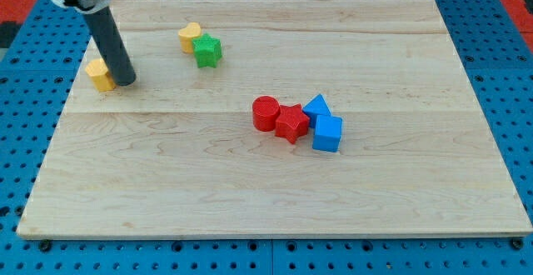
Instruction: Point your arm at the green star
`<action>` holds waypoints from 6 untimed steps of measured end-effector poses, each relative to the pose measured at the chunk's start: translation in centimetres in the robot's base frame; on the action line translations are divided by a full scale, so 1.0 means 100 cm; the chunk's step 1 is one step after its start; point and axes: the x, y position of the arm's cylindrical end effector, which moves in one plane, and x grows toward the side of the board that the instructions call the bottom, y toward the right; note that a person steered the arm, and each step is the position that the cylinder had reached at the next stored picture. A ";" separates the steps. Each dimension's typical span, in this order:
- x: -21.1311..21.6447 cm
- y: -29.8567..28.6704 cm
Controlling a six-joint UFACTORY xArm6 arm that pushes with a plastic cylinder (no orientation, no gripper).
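The green star lies near the view's top left of the wooden board, touching a yellow heart-shaped block on its upper left. My tip rests on the board far to the left of the star. It sits right beside a second yellow block and appears to touch its right side. The dark rod slants up to the view's top left corner.
A red cylinder, a red star, a blue triangular block and a blue cube form a tight cluster near the board's middle. Blue pegboard surrounds the board.
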 end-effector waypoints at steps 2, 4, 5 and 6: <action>0.000 0.142; -0.053 0.160; -0.087 0.160; -0.100 0.142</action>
